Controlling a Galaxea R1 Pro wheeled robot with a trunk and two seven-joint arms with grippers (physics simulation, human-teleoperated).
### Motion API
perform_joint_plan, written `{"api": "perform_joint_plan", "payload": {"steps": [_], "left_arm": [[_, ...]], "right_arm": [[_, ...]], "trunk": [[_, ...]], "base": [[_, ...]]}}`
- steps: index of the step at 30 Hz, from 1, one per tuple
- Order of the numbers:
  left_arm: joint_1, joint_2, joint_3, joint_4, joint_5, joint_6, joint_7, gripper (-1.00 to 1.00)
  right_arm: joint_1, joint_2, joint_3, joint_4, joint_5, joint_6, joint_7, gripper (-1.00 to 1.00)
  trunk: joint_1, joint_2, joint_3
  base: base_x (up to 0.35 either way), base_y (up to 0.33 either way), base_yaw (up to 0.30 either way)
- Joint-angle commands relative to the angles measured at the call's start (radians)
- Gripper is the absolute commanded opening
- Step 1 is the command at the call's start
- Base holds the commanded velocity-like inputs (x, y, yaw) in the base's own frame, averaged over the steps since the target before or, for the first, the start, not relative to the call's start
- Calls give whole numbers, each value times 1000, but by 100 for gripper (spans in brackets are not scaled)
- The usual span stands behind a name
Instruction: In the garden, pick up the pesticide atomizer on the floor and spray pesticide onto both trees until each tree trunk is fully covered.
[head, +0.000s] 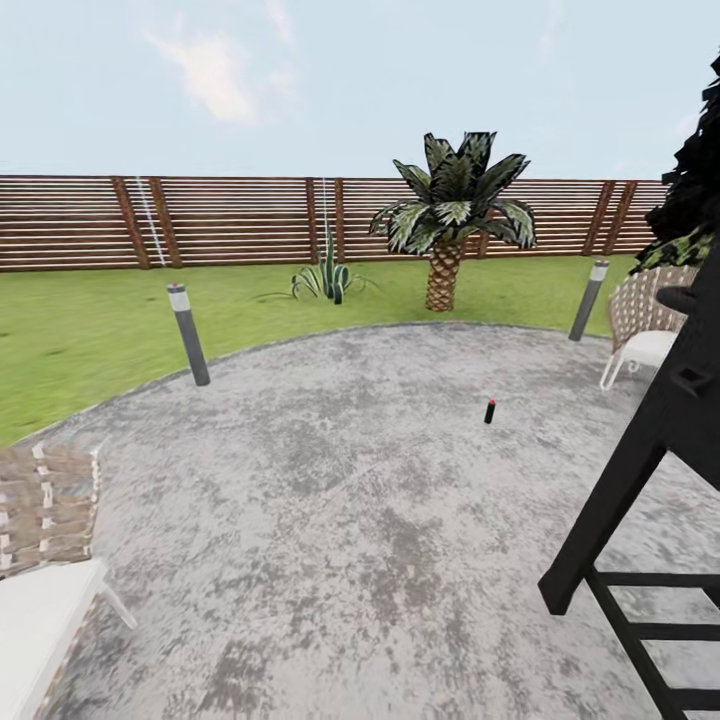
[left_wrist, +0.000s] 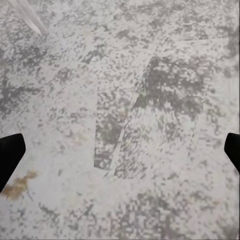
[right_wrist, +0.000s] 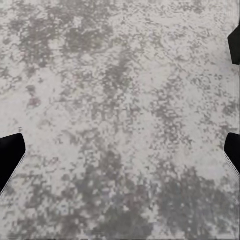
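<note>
**Small sprayer to be lifted from the patio**

A wide mottled grey paved floor (head: 330, 500) is seen, ringed by grass. On it, well ahead and right of centre, the pesticide atomizer (head: 490, 411) stands upright, alone. It is judged light, rigid and easily toppled; its dark body should be gripped. The left gripper (left_wrist: 120, 150) and right gripper (right_wrist: 120, 150) are spread wide, holding nothing.

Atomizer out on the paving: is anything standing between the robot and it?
Nothing visible does. The pesticide atomizer stands upright on the grey paving, with bare ground from the near edge of the head view up to it. A black frame stands to its right, off that line.
</note>
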Motion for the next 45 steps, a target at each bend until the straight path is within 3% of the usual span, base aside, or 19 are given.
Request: {"api": "perform_joint_plan", "payload": {"steps": [1, 19, 45], "left_arm": [[-1, -3, -2, 1, 3, -3, -2, 100], [-2, -4, -2, 1, 3, -3, 2, 100], [-2, -5, -5, 1, 3, -2, 2, 100]], "right_arm": [[-1, 0, 0, 1, 1, -3, 0, 100], [-1, 0, 3, 1, 2, -3, 2, 100], [-1, 1, 3, 2, 1, -3, 2, 100]], "trunk": [[0, 0, -1], [0, 0, -1], [0, 0, -1]], "base": [[338, 0, 0], [338, 3, 0], [334, 100, 0]]}}
